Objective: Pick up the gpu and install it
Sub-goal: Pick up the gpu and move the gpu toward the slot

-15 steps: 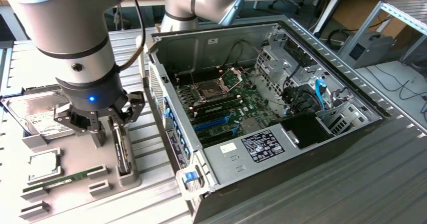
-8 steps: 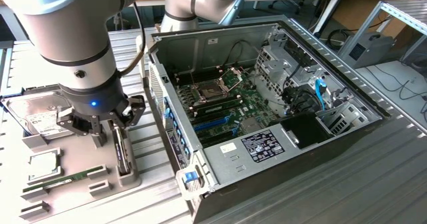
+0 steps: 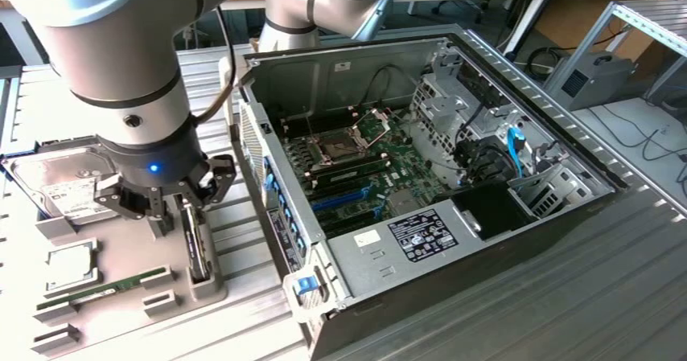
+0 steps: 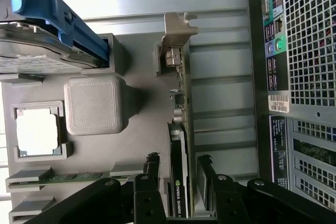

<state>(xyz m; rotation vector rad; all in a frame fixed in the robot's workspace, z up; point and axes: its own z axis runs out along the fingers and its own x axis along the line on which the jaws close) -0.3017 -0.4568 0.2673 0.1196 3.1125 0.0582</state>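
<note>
Standing on its long edge in a slot of the grey parts tray (image 3: 124,244), the gpu (image 4: 178,145) has its silver bracket (image 4: 176,30) at the end away from the wrist. The gripper (image 4: 178,163) hangs directly over it with its fingers (image 4: 152,169) apart, one on each side of the card. Neither looks pressed against the board, so I read the card as not yet held.

The tray lies on the exterior view's left of the open computer case (image 3: 429,176), just beside the case's back panel. The hard drive (image 3: 64,188), the processor (image 3: 70,260) and the RAM stick (image 3: 102,289) sit on the tray's far-left side.

My worries:
- If the jaws are off-centre, one finger could meet the card first and tip it in its slot.
- A grip landing on raised parts rather than flat board could slip.
- The bracket could snag its holder.
- The case wall is close enough to clip.
</note>
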